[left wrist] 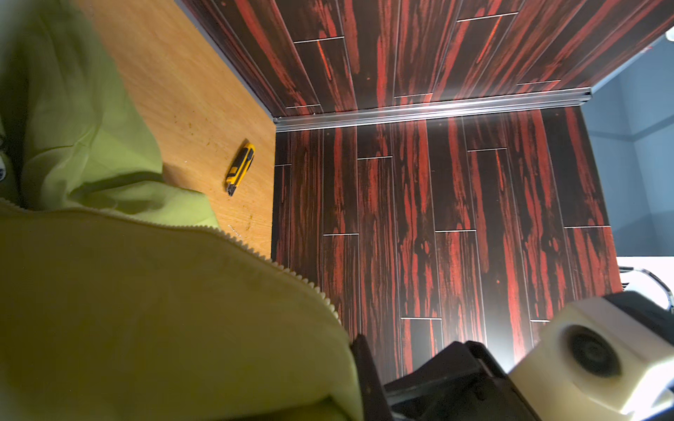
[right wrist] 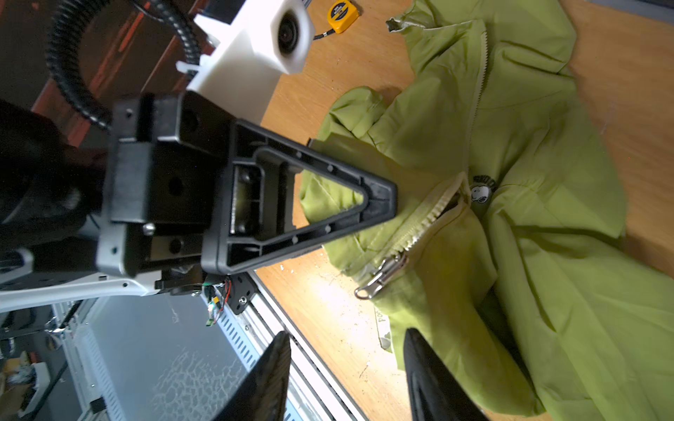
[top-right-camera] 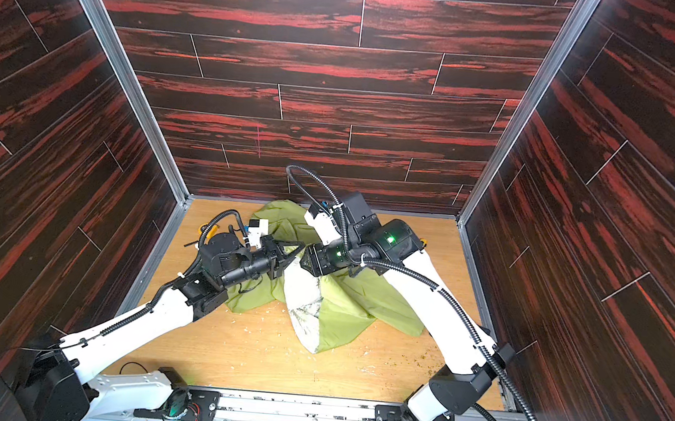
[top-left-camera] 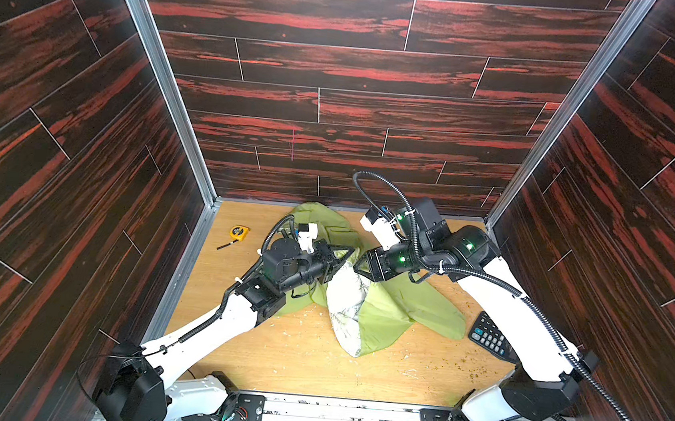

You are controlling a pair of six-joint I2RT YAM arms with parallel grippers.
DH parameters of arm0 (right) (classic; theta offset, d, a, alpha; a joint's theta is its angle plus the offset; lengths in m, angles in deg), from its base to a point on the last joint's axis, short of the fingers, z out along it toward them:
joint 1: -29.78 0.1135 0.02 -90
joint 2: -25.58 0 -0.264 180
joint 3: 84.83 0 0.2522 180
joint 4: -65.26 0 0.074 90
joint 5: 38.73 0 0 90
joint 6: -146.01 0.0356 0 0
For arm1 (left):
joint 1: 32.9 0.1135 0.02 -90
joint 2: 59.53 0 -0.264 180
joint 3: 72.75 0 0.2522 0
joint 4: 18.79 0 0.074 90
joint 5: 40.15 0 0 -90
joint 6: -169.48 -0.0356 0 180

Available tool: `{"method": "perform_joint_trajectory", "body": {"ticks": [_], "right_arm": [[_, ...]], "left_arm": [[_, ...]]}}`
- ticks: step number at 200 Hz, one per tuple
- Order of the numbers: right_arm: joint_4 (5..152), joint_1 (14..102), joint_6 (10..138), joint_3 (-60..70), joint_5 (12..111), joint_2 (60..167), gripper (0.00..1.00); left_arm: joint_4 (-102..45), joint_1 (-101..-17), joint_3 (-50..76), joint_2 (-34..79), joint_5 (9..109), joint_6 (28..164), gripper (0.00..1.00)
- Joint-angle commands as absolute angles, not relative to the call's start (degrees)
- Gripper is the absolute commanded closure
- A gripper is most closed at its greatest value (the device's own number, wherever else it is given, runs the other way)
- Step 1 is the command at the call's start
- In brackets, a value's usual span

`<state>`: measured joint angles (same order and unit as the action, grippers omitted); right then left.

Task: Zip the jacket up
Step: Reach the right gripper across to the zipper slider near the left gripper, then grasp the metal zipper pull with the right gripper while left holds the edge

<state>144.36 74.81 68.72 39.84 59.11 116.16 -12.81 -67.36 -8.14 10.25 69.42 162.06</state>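
Red-streaked dark plank walls [top-left-camera: 339, 74] close three sides of one light wooden tabletop [top-left-camera: 313, 367], with two arms and two grippers at work over it.

The left gripper [right wrist: 384, 198] is clenched, its two triangular fingers pressed together on the toothed zipper edge of the jacket [top-left-camera: 394, 308], and it holds that edge up off the wood. The right gripper [right wrist: 346, 331] stands released: its two dark fingers are apart, with bare wood between them and nothing in them. In both top views the two gripper tips nearly meet above the middle of the jacket, pointing at each other.

The left arm [top-left-camera: 209, 325] climbs from its base at the near edge, bends at the elbow and runs roughly level over the jacket's left part. The right arm [top-left-camera: 499, 300] rises from its base, reaches past the jacket's right part, then folds back at the wrist toward the middle.

One jacket lies crumpled in the middle of the tabletop, front up and unzipped, with its whitish lining [top-left-camera: 346, 300] showing in a raised fold below the grippers. One metal zipper slider [right wrist: 383, 273] sits on the zipper just beside the clenched fingers, and one small chest logo [right wrist: 480, 189] is close by.

Left of the jacket lies one yellow tape measure [top-left-camera: 239, 232]. Right of it lies one dark calculator [top-left-camera: 489, 337], partly under the right arm. One yellow-and-black utility knife [left wrist: 240, 167] lies on the wood near the jacket, close to a wall.
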Motion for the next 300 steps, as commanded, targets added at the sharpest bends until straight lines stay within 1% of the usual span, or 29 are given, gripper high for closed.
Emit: {"method": "perform_joint_trajectory", "body": {"ticks": [1, 46, 83, 112, 153, 180, 215, 231, 247, 300], "right_arm": [[146.35, 76.2, 66.64, 41.13, 57.15, 118.16, 0.47], [146.71, 77.65, 66.12, 41.15, 54.5, 119.33, 0.47], [147.84, 78.9, 66.38, 42.03, 49.44, 121.32, 0.48], [147.6, 79.11, 66.3, 42.39, 48.22, 122.12, 0.51], [147.25, 79.27, 66.3, 42.14, 46.44, 122.25, 0.59], [146.97, 79.28, 66.29, 42.19, 46.02, 121.75, 0.63], [147.01, 79.23, 66.37, 42.23, 45.84, 121.05, 0.64], [146.96, 79.22, 66.47, 42.3, 45.78, 120.68, 0.69], [146.96, 79.21, 66.56, 42.35, 45.82, 120.28, 0.71], [147.14, 79.24, 66.68, 42.36, 45.89, 119.57, 0.73]], "left_arm": [[-12.98, -67.27, -5.71, 8.58, 70.36, 162.44, 1.0], [-12.96, -67.27, -5.26, 8.77, 70.64, 162.44, 1.0], [-12.49, -67.27, -5.14, 9.02, 70.76, 162.44, 1.0], [-12.26, -67.27, -5.16, 9.11, 70.94, 162.53, 1.0], [-12.09, -67.31, -5.35, 9.2, 70.88, 162.53, 1.0], [-12.01, -67.27, -5.4, 9.29, 70.86, 162.53, 1.0], [-11.9, -67.27, -5.48, 9.38, 70.98, 162.33, 1.0], [-11.9, -67.28, -5.49, 9.46, 70.97, 162.3, 1.0], [-11.93, -67.27, -5.48, 9.45, 70.95, 162.27, 1.0], [-12.08, -67.25, -5.56, 9.47, 71.25, 162.17, 1.0]]}}
